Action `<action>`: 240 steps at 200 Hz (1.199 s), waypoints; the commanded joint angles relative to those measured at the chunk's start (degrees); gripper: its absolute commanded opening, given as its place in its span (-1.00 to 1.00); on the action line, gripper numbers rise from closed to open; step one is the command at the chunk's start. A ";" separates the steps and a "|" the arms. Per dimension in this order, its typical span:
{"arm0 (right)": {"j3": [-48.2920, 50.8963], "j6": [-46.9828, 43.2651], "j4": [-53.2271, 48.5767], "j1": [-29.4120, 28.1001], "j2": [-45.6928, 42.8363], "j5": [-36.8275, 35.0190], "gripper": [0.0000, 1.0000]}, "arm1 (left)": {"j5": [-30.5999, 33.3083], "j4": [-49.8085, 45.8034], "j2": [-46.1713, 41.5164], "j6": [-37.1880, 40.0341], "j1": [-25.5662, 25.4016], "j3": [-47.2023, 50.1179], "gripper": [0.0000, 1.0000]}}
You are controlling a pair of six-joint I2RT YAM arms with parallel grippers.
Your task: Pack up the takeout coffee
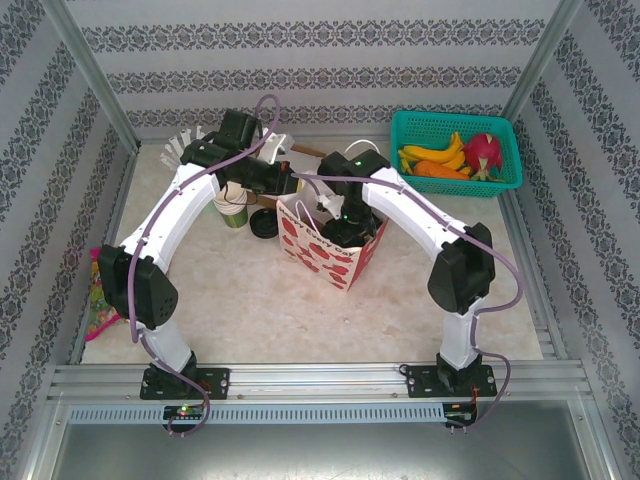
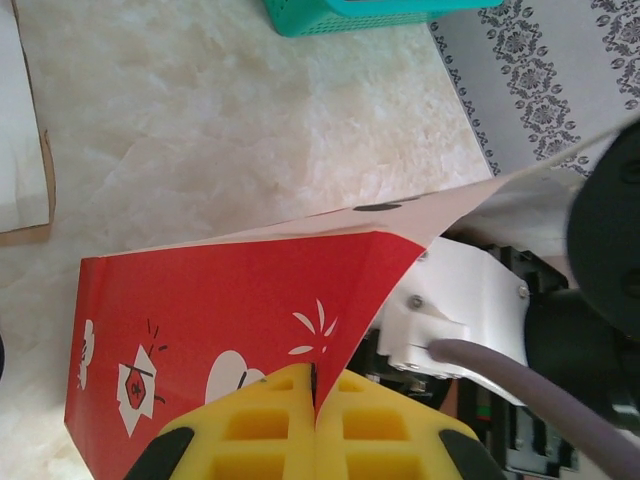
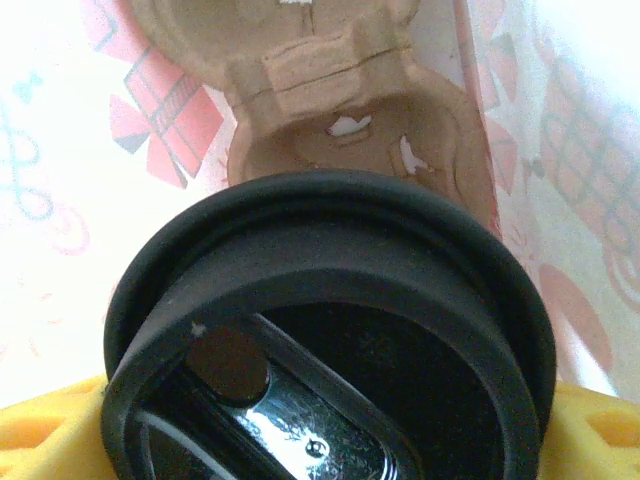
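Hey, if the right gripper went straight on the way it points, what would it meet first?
Probably the cardboard cup carrier in the paper bag, just beyond the takeout coffee the right gripper holds; depth is unclear.

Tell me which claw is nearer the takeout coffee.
Right. The right claw grips the takeout coffee inside the paper bag; the left claw pinches the bag's rim, apart from the cup.

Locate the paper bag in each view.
Top external: paper bag at mid-frame.
Left wrist: its red printed panel lower left, pinched by the left gripper.
Right wrist: its pale inner walls surround the takeout coffee.
Shared landmark: teal basket, upper right in top external, top edge in left wrist.
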State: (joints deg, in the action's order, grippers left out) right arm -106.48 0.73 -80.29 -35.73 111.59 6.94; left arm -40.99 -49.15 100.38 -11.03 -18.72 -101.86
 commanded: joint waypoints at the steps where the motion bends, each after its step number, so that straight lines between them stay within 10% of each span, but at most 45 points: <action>1: -1.51 2.38 -0.40 0.22 1.51 0.62 0.15 | -2.28 1.63 -0.18 0.03 0.43 0.31 -1.00; 240: 7.73 -1.00 4.80 1.18 -3.49 -2.19 0.09 | -1.28 0.23 -0.73 1.63 0.47 -0.09 -1.00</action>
State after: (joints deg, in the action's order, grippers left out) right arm -99.46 0.21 -74.48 -35.00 108.01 5.56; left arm -41.45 -49.19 100.47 -10.72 -18.74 -101.86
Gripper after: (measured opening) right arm 0.807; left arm 0.052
